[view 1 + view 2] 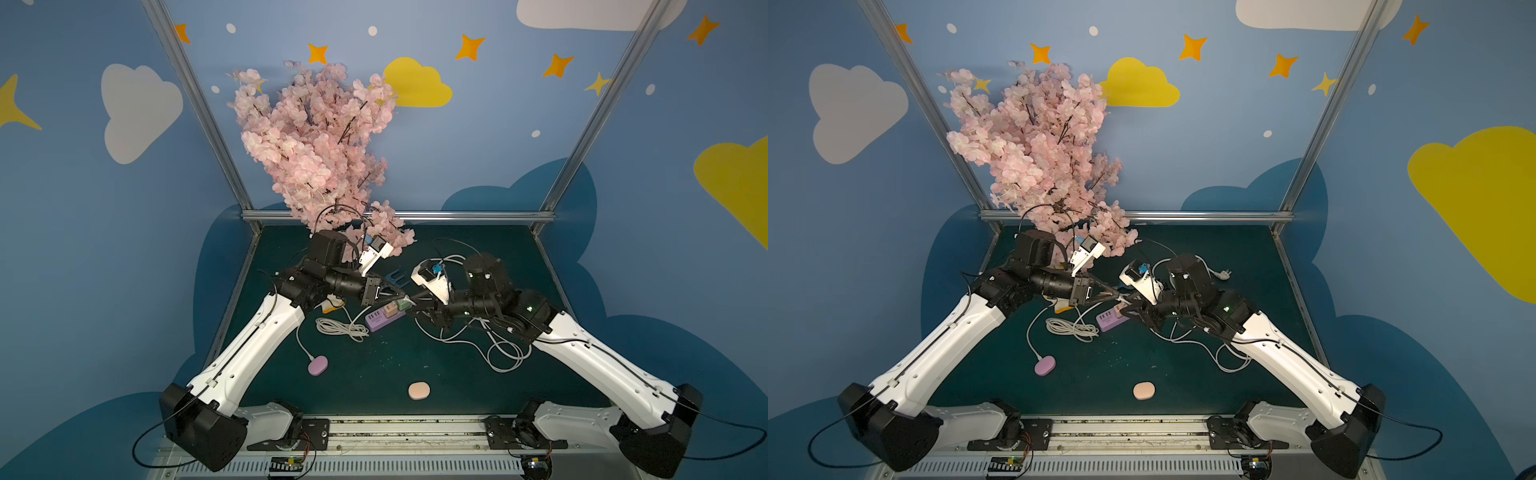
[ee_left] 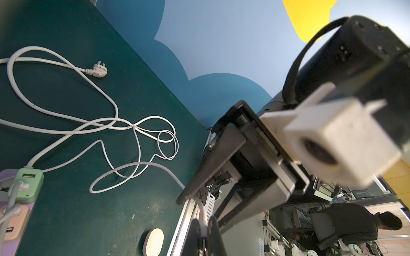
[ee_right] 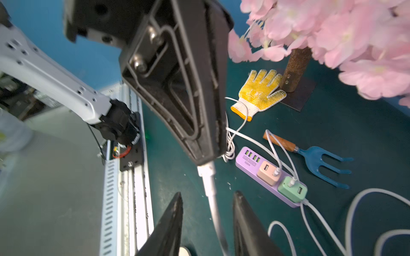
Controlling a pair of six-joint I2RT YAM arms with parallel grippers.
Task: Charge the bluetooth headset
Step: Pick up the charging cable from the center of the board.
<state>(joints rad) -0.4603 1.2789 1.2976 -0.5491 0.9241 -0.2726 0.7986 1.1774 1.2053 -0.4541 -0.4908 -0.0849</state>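
The left end effector [image 3: 206,160] is pressed together on the plug end of a white cable [image 3: 211,192], above the middle of the table [image 1: 457,374]. The right end effector [image 3: 208,194] is spread. Its fingers [image 3: 175,212] stand on either side of the same cable, with a gap on each side. In both top views the two end effectors meet tip to tip, just beside the power strip [image 1: 384,318].

The power strip lies near the middle of the table. It carries a pink adapter [image 3: 267,175] and a green adapter [image 3: 292,189], each with a white lead plugged in.

The peach headset case [image 1: 419,390] lies near the front edge of the table, about midway along it, well apart from both end effectors. The purple headset case [image 1: 318,365] lies toward the front left corner, joined to a thin lead [image 1: 301,343].
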